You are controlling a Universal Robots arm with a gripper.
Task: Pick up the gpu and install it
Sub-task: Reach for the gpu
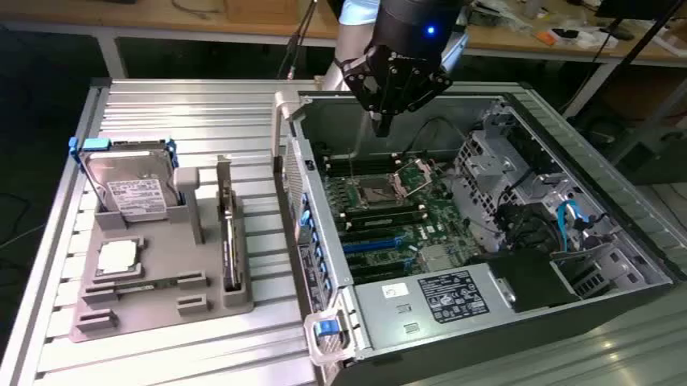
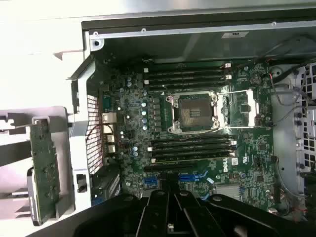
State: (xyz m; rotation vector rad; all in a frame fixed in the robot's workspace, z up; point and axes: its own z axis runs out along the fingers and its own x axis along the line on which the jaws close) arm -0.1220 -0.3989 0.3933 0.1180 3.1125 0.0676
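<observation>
The black robot gripper (image 1: pixel 378 127) hangs over the open dark grey metal computer tower case (image 1: pixel 536 334), above the far end of the green motherboard (image 1: pixel 359 213). Its fingers are pressed together and grip nothing. The gpu (image 1: pixel 228 237), a thin flat black card, stands on edge in a slot of the grey plastic holder tray (image 1: pixel 161 273) (exterior view's left, well apart from the gripper), near the silver white-labelled hard drive (image 1: pixel 129 189). Card not installed.

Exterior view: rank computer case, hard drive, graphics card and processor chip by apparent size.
1. Computer case
2. Hard drive
3. Processor chip
Graphics card stands edge-on, so its rank is unsure.
</observation>
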